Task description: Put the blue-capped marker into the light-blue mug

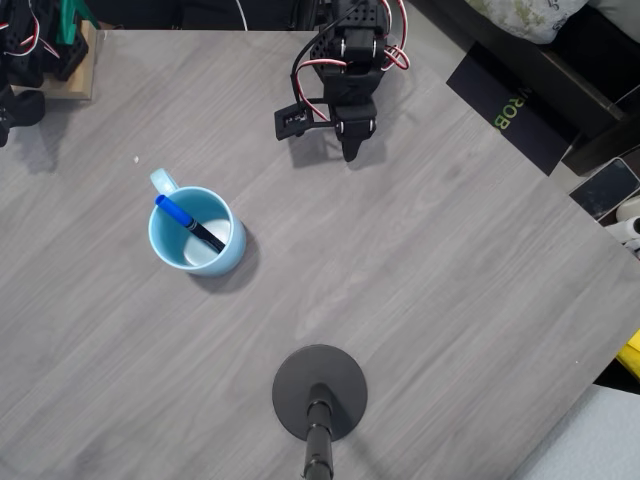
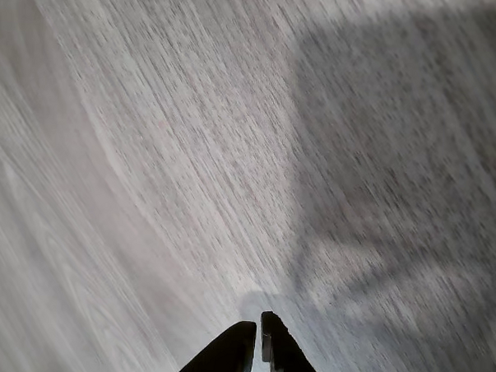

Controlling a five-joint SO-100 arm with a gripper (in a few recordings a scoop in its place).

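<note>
The marker (image 1: 189,222) is already leaning inside the mug (image 1: 196,232), blue cap up near the handle side, so the task is looking finished, while the gripper (image 1: 351,150) is hanging empty with its jaws closed, well apart from the mug, over the bare grey table (image 1: 430,280).
</note>
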